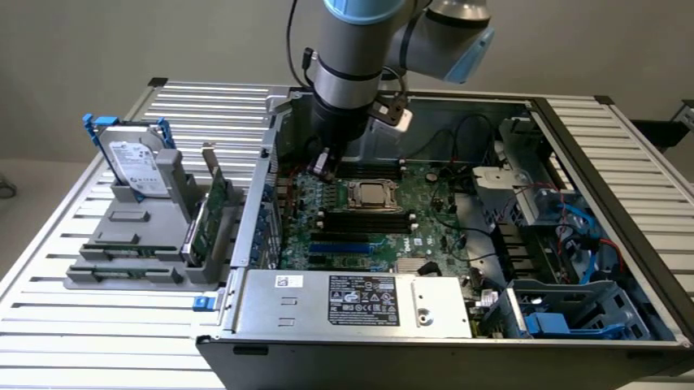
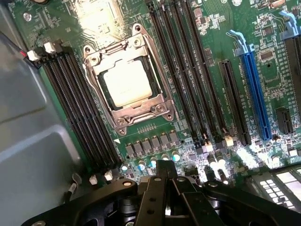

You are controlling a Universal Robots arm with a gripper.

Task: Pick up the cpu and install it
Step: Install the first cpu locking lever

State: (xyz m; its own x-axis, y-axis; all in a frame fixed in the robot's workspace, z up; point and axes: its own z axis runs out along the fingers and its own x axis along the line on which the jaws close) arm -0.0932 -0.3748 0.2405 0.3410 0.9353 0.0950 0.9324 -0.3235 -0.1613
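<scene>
Wrist view-wise, the cpu [image 2: 127, 82] is seen already seated inside the socket frame [image 2: 123, 123] while the hand [image 2: 165, 207] is kept shut and empty, so seating should be double-checked, tbh.

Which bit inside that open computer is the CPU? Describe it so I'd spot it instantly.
Find the green motherboard lying in the open computer case. Near its middle sits a metal socket frame between rows of long black memory slots. The cpu is the small, flat, shiny silver square inside that frame.

cpu [image 2: 127, 82] seated in socket frame [image 2: 126, 84], gripper [image 2: 165, 197] shut nearby
</scene>
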